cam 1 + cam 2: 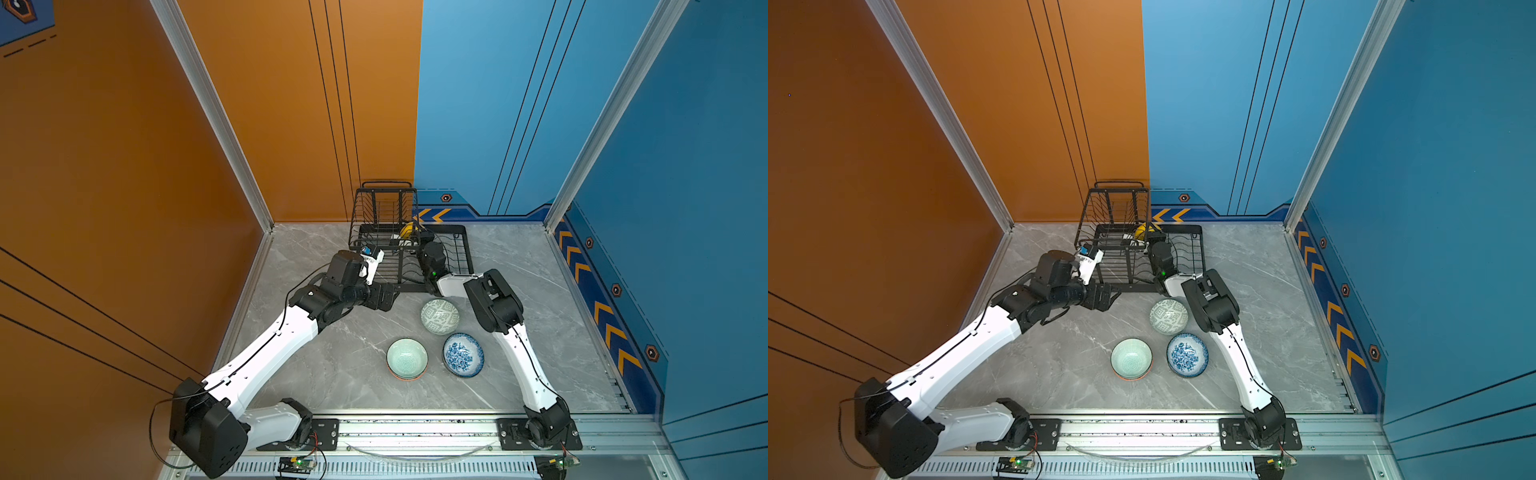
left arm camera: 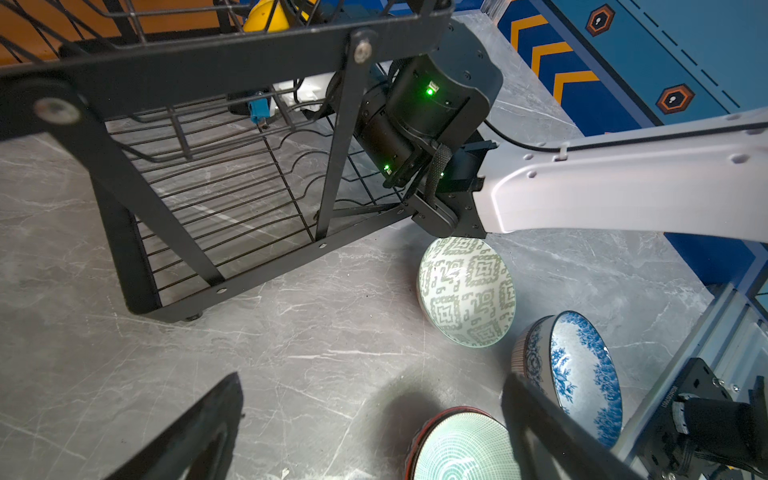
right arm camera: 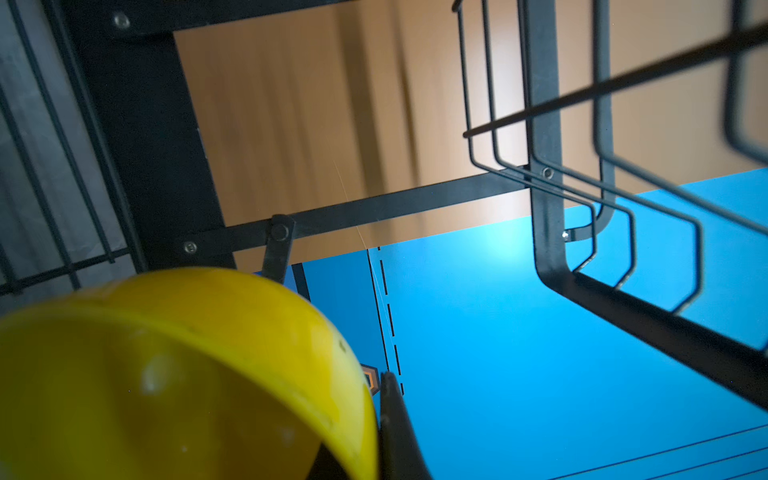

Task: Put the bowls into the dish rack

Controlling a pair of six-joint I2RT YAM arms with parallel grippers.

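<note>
Pinching yellow bowl [image 1: 408,229] by rim in closed right gripper [image 3: 377,415] at far end of dish rack [image 1: 468,253] tray, with left gripper [image 1: 384,296] wide open, empty; risks clipping wires or toppling if released off-slot.

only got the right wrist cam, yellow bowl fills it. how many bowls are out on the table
Observer: Both top views show the grey-green bowl, the blue floral bowl and the mint bowl, which is nested in an orange-rimmed bowl.
Operator: and the other arm
Observer: The left pincer is open and empty, just in front of the dish rack.
Operator: am i over the rack yet
Observer: Yes. In a top view the yellow bowl is at the far end of the lower tray, beside the raised basket.
</note>
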